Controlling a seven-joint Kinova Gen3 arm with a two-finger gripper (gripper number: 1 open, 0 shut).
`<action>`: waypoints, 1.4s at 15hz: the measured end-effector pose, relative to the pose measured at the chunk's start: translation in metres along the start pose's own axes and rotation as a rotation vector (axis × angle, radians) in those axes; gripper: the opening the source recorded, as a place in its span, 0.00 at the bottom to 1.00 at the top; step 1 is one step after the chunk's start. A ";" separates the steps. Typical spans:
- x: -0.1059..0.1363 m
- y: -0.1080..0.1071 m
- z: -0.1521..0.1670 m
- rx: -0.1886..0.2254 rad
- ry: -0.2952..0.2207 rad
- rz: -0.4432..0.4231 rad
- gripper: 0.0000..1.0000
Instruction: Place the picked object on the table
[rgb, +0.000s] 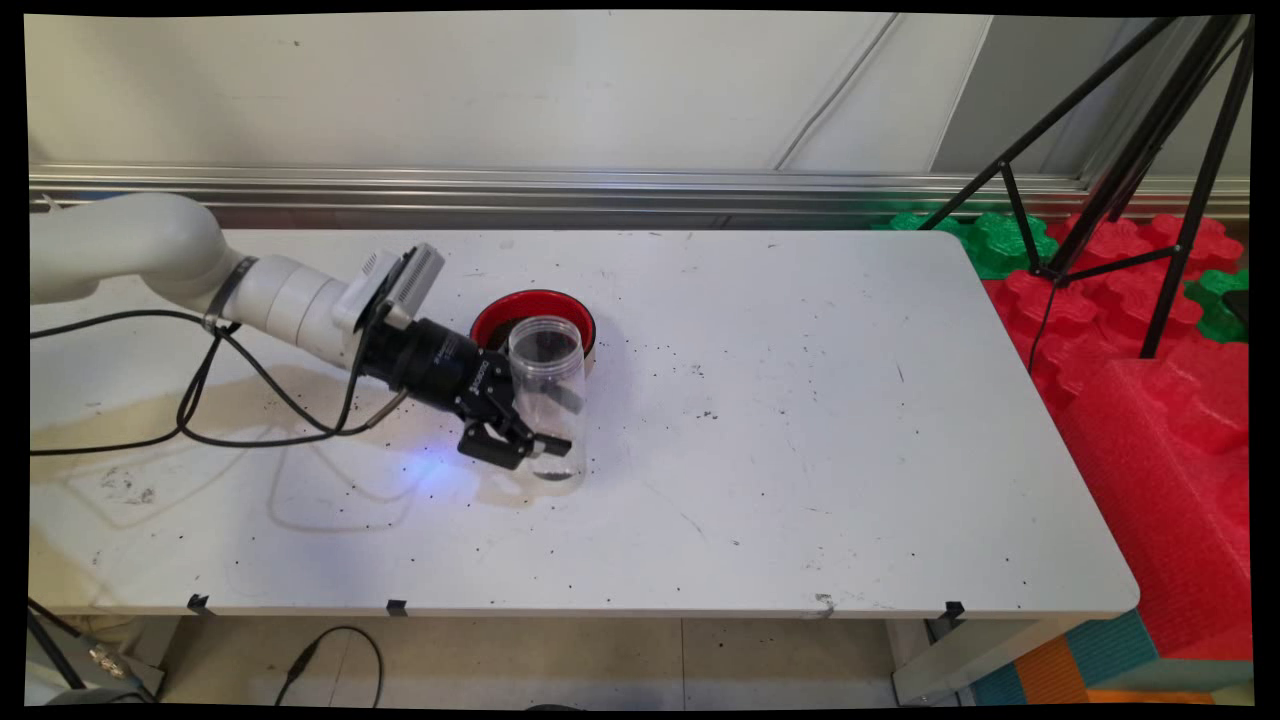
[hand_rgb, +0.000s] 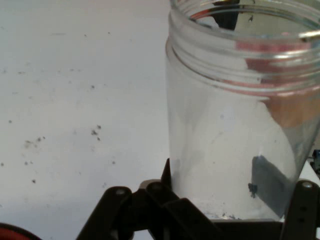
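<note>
One clear plastic jar (rgb: 547, 398) stands upright on the white surface (rgb: 800, 420), jaws clamped around its base, red bowl (rgb: 535, 312) just behind.

jar (rgb: 547, 398) upright on table (rgb: 800, 420), bowl (rgb: 533, 312) just behind it

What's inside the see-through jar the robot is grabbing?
The clear jar in the gripper looks almost empty: only a few dark specks lie at its bottom. The red bowl stands behind it; the jar covers part of what is in the bowl.
</note>
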 end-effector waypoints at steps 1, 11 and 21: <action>-0.004 0.002 0.002 -0.003 -0.005 0.000 0.00; -0.024 0.011 0.010 -0.016 -0.037 0.007 0.00; -0.034 0.016 0.010 -0.019 -0.049 0.018 1.00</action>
